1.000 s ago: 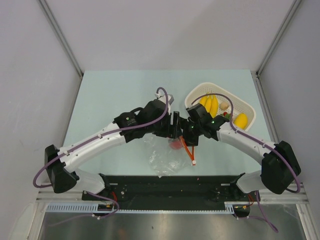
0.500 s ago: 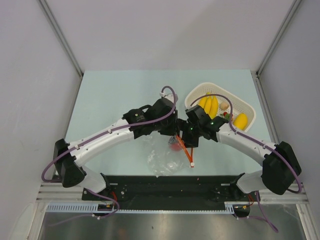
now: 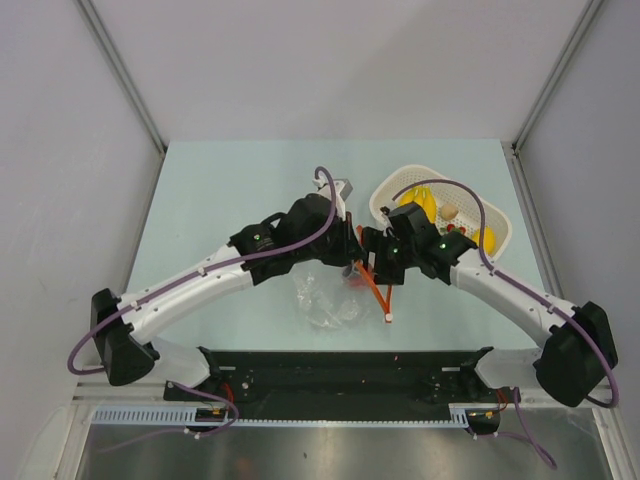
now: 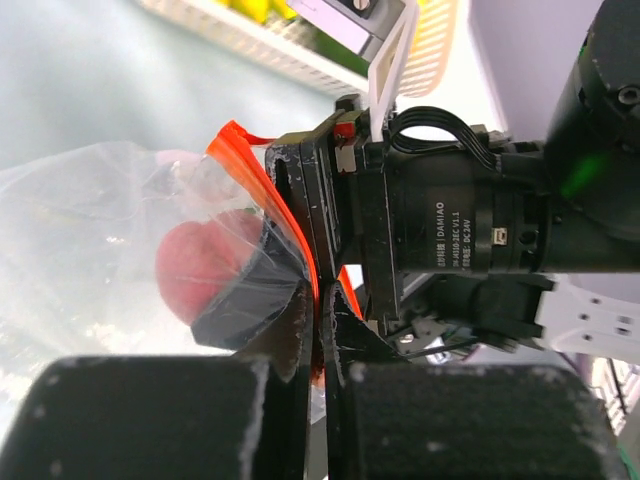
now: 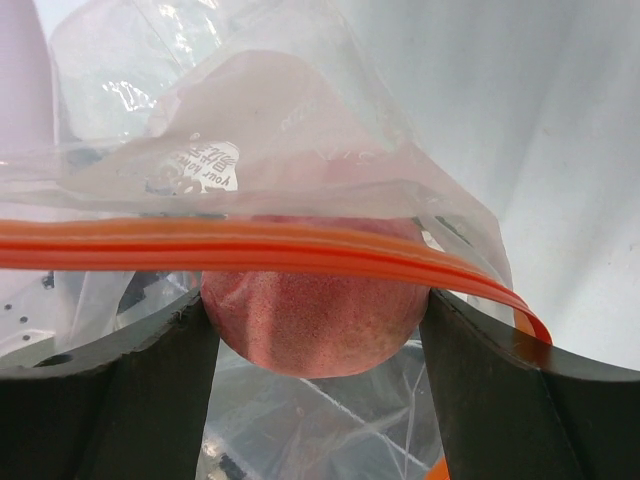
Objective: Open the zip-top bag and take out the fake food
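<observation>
The clear zip-top bag (image 3: 325,302) lies crumpled at the table's near middle, its red zip strip (image 3: 378,294) trailing to the right. My left gripper (image 3: 350,260) is shut on that strip (image 4: 255,180) at the bag's mouth; in the left wrist view the left gripper (image 4: 322,300) has its jaws pressed together on the strip. My right gripper (image 3: 369,262) reaches into the mouth. The right gripper (image 5: 315,300) has its fingers (image 5: 160,370) against both sides of a round red piece of fake food (image 5: 310,320), just behind the strip (image 5: 250,245). The red piece (image 4: 190,270) shows through the plastic.
A white perforated basket (image 3: 385,203) stands at the back right. It holds a yellow banana bunch (image 3: 425,200), a tan egg-like piece (image 3: 450,212) and a yellow fruit (image 3: 487,238). Both wrists crowd together right beside the basket's near left rim.
The left gripper has closed on the zip strip. The bag has bunched up under the grippers. The right arm has shifted slightly with the red piece between its fingers.
</observation>
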Controlling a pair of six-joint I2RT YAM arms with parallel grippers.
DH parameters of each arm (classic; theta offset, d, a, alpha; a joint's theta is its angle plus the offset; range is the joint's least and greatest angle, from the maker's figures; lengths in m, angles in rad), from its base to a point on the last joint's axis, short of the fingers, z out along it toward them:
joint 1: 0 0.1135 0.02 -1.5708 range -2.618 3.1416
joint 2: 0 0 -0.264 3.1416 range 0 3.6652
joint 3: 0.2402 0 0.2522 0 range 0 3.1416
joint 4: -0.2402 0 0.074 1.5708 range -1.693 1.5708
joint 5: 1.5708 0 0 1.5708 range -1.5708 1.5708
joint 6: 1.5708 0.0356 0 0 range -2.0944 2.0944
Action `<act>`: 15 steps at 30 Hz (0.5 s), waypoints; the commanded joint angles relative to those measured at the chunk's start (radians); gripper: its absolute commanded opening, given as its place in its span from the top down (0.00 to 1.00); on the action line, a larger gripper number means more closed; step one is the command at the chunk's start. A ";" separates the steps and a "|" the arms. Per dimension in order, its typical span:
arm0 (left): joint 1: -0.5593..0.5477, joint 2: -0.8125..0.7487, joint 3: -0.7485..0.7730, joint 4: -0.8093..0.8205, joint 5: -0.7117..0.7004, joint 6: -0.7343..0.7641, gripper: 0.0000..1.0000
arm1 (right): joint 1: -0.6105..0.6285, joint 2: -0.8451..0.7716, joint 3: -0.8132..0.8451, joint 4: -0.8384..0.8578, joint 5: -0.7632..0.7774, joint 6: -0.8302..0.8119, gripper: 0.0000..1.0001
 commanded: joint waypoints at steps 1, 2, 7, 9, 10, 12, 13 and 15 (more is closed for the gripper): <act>0.050 -0.051 -0.068 -0.150 -0.062 0.082 1.00 | -0.048 -0.092 0.036 -0.032 -0.009 -0.034 0.72; 0.056 -0.054 -0.071 -0.145 -0.060 0.082 1.00 | -0.059 -0.089 0.035 -0.040 -0.002 -0.038 0.73; 0.079 -0.103 -0.086 -0.115 -0.037 0.110 1.00 | -0.065 -0.065 0.026 -0.101 0.047 -0.094 0.73; 0.080 -0.118 -0.100 -0.093 -0.010 0.118 1.00 | -0.051 -0.052 0.015 -0.103 0.058 -0.097 0.73; 0.080 -0.132 -0.109 -0.064 0.021 0.116 1.00 | -0.044 -0.048 0.012 -0.100 0.057 -0.089 0.73; 0.080 -0.143 -0.146 -0.023 0.073 0.105 1.00 | -0.004 -0.037 0.010 -0.077 0.058 -0.078 0.73; 0.080 -0.147 -0.160 -0.001 0.120 0.092 1.00 | 0.012 -0.031 0.012 -0.068 0.061 -0.068 0.73; 0.080 -0.153 -0.189 0.060 0.154 0.079 1.00 | 0.042 -0.007 0.012 -0.049 0.065 -0.054 0.73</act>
